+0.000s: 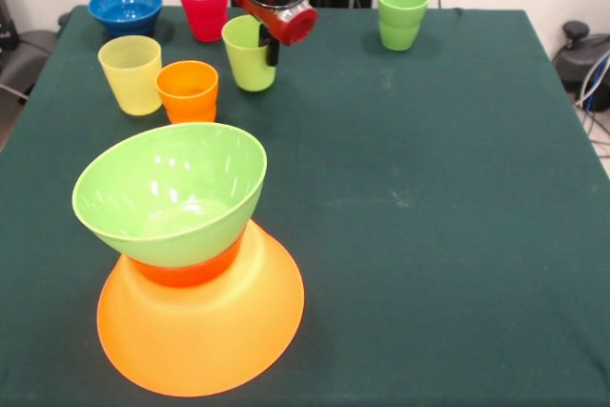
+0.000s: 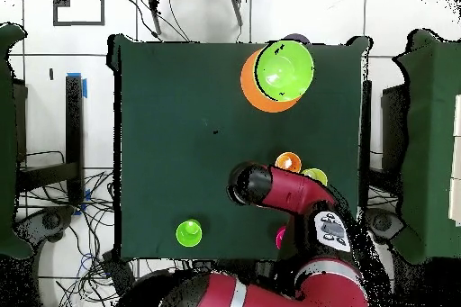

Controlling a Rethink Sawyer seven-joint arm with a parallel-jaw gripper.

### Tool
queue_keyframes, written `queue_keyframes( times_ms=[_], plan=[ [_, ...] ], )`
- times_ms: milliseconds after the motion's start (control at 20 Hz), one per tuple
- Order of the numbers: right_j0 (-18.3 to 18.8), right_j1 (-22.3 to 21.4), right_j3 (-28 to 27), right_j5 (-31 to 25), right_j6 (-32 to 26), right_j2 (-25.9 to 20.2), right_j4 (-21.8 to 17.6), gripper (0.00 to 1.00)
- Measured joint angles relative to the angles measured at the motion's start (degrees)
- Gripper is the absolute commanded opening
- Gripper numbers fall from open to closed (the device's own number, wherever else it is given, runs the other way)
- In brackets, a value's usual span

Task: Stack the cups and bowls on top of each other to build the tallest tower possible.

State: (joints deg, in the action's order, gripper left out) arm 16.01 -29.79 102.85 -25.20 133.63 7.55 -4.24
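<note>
Free: I see bare table (image 1: 429, 188) right of tower (image 1: 186, 264). Obstacles: clustered cups (image 1: 187, 91), blue bowl (image 1: 126, 9) at far corner.

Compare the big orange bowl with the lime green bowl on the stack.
The big orange bowl sits upside down on the table, rim down; the lime green bowl rests on top, opening upward and tilted. The big orange bowl is wider and translucent; the lime green bowl looks opaque. Both are round, glossy bowls in the same stack.

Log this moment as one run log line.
tower: medium lime green plastic bowl on small orange-red bowl on inverted large orange bowl | gripper: at lime green cup, fingers unclear | loose: yellow cup, orange cup
</note>
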Motion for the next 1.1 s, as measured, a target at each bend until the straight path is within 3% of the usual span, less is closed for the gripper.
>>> queue_keyframes(
  times_ms=[450,1100],
  plan=[
    [0.0,-3.1,-2.2,-7.0,0.0,0.0,0.0,0.00],
    [0.2,-4.9,-7.5,-12.5,0.0,0.0,0.0,0.00]
  ],
)
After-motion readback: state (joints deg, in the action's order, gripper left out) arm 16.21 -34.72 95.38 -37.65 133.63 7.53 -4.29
